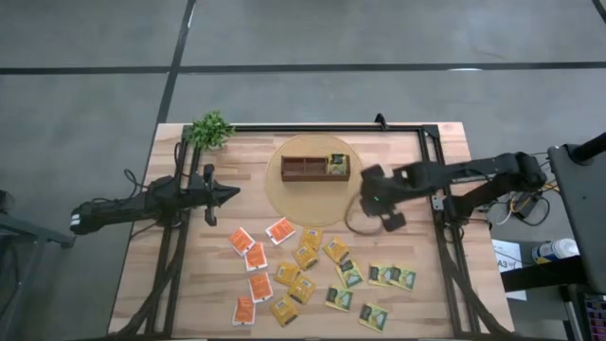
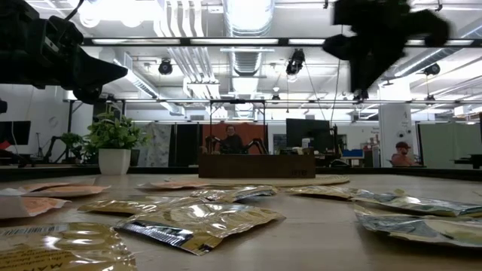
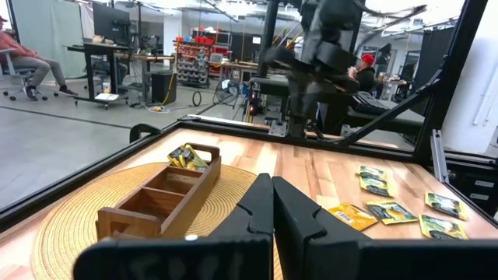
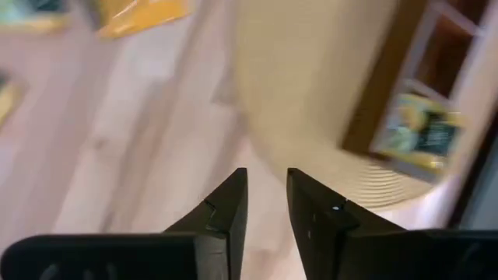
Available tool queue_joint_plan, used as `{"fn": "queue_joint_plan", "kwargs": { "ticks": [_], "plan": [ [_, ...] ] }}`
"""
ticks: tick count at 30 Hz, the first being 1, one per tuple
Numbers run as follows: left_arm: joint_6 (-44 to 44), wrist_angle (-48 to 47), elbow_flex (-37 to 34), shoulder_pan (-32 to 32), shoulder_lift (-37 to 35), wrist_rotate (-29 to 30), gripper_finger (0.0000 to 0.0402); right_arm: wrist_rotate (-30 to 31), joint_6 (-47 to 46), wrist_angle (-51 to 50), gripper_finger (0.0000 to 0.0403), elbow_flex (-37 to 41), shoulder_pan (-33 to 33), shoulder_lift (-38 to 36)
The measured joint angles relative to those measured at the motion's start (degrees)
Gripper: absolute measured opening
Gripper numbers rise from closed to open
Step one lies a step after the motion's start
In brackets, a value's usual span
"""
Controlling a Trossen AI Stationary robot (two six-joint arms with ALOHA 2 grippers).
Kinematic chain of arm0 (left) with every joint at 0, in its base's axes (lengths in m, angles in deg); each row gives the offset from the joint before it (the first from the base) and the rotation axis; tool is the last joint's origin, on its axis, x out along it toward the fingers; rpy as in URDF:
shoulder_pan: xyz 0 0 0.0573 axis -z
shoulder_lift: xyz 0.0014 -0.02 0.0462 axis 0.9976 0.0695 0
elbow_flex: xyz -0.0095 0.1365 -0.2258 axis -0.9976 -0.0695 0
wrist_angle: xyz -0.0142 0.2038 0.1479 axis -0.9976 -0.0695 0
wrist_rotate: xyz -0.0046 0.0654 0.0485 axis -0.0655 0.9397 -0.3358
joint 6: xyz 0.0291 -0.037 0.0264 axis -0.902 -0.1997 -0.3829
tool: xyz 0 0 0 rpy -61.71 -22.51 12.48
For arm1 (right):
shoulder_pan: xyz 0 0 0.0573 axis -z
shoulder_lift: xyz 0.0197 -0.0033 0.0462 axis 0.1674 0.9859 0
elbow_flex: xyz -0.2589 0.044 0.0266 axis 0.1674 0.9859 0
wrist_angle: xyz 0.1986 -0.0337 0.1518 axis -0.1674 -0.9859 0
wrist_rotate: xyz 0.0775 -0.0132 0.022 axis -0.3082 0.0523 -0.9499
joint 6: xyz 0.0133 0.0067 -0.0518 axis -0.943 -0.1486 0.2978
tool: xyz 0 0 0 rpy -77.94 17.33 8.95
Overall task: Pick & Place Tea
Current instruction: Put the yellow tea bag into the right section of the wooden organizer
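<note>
While loose tea sachets (image 1: 308,275) lie scattered over the table's six-o'clock half, the right gripper (image 4: 267,194) hangs at about three o'clock off the woven mat (image 1: 284,204), fingers slightly parted, grasping nothing. Farther back, one green sachet (image 1: 337,164) sits in the wooden box's (image 1: 314,169) three-o'clock compartment. At nine o'clock, the left gripper (image 3: 272,206) waits clenched.

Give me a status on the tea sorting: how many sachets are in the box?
Done: one green sachet sits in an end compartment of the wooden box; its other two compartments look empty. In hand: nothing; the right gripper hangs just off the woven mat beside the box, fingers slightly apart. The left gripper waits, shut. Left: about sixteen sachets scattered on the table.
</note>
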Motion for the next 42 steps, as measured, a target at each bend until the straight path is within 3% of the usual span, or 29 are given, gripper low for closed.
{"fn": "queue_joint_plan", "kwargs": {
  "ticks": [10, 15, 24, 31, 42],
  "plan": [
    [0.0, 0.0, 0.0, 0.0, 0.0, 0.0, 0.0000, -12.5, -0.9, -0.7, 0.0113, 12.1, -12.0, -12.2],
    [0.0, 0.0, 0.0, 0.0, 0.0, 0.0, 0.0000, -13.3, -1.1, -0.7, 0.0118, 14.7, -18.8, -13.1],
    [0.0, 0.0, 0.0, 0.0, 0.0, 0.0, 0.0000, -13.0, -8.5, 0.0, 0.0121, 15.0, -29.5, -7.9],
    [0.0, 0.0, 0.0, 0.0, 0.0, 0.0, 0.0000, -12.3, -8.9, 3.1, 0.0137, 14.0, -37.0, -3.8],
    [0.0, 0.0, 0.0, 0.0, 0.0, 0.0, 0.0000, -8.3, -5.8, 9.9, 0.0166, 13.9, -39.0, 5.0]
  ]
}}
